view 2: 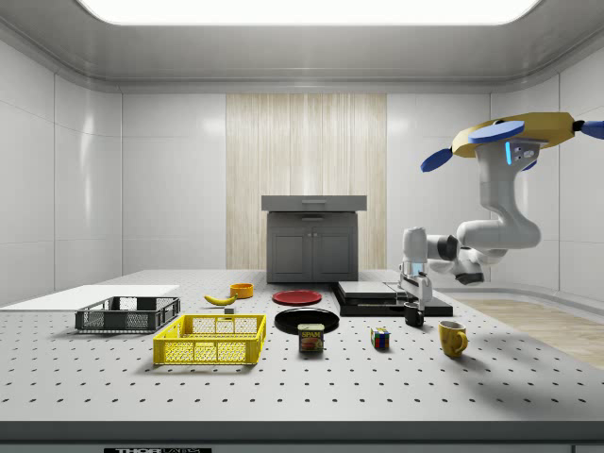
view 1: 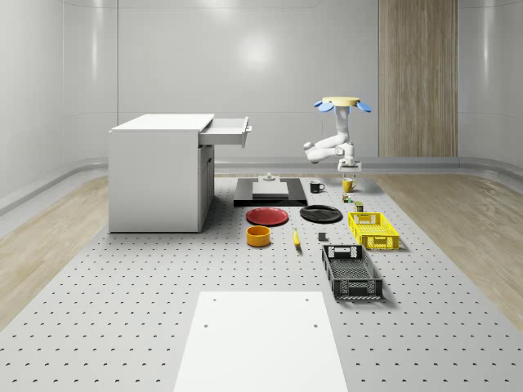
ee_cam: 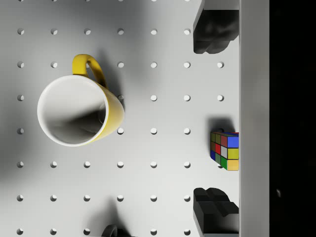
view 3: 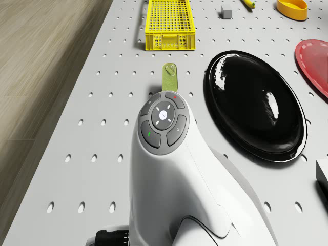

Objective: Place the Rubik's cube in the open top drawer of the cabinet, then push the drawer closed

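The Rubik's cube (view 2: 380, 338) (ee_cam: 225, 150) lies on the perforated table between a yellow mug (view 2: 452, 338) (ee_cam: 74, 111) and a Spam can (view 2: 310, 337). My gripper (view 2: 415, 294) (ee_cam: 216, 123) (view 1: 349, 167) hangs above the cube, pointing straight down, open and holding nothing. In the wrist view the cube sits between the two dark fingers (ee_cam: 215, 32), nearer one of them. The drone (view 1: 343, 104) (view 2: 514, 137) hovers above my arm. At the whole-scene view's left stands the white cabinet (view 1: 159, 175) with its top drawer (view 1: 227, 131) pulled open.
A black mug (view 1: 317, 187) (view 2: 413, 316) stands close to the cube. Nearby are a black plate (view 3: 253, 107), a red plate (view 1: 267, 216), an orange bowl (view 1: 258, 236), a yellow crate (view 1: 373, 229), a black crate (view 1: 351, 272), a banana (view 1: 296, 238) and a dark slab (view 1: 270, 192).
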Tool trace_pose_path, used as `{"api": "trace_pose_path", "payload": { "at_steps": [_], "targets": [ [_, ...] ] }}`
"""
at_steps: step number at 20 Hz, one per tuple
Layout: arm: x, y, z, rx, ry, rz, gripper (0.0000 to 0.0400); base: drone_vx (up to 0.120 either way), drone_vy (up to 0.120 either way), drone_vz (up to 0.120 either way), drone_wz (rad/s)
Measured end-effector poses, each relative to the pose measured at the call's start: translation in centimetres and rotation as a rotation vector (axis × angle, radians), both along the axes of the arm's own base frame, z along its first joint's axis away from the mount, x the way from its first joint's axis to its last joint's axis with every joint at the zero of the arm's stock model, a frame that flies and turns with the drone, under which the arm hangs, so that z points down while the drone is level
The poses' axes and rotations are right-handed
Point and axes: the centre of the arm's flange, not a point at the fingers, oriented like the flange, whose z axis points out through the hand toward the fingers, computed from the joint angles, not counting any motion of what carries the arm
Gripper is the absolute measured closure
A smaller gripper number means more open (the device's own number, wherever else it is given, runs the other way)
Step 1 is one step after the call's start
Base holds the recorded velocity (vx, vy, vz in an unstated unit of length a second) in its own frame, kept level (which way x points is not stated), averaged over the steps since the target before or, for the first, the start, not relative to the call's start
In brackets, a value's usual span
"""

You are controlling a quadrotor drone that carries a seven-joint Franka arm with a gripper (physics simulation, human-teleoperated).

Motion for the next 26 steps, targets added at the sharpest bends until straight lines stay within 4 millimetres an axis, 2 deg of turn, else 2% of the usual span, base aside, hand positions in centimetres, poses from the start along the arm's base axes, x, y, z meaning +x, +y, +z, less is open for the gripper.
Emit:
{"api": "trace_pose_path", "payload": {
  "at_steps": [2,7,9,13,17,26],
  "targets": [
    [0.00,0.00,0.00,0.000,0.000,0.000,0.0000,0.120,-0.020,-0.020,0.000],
    [0.00,-0.01,0.00,-0.001,0.000,0.000,0.0000,0.120,-0.120,0.000,0.000],
    [0.00,-0.01,0.00,-0.001,0.000,0.000,0.0000,0.120,0.000,-0.020,0.000],
    [0.00,-0.01,0.00,-0.001,0.000,0.000,0.0000,0.120,0.000,-0.120,0.000],
    [0.00,0.00,0.00,-0.001,0.000,0.000,0.0000,0.120,-0.090,-0.050,0.000],
    [0.00,0.00,0.00,-0.001,0.000,0.000,0.0000,0.004,0.000,-0.102,0.000]
  ]
}}
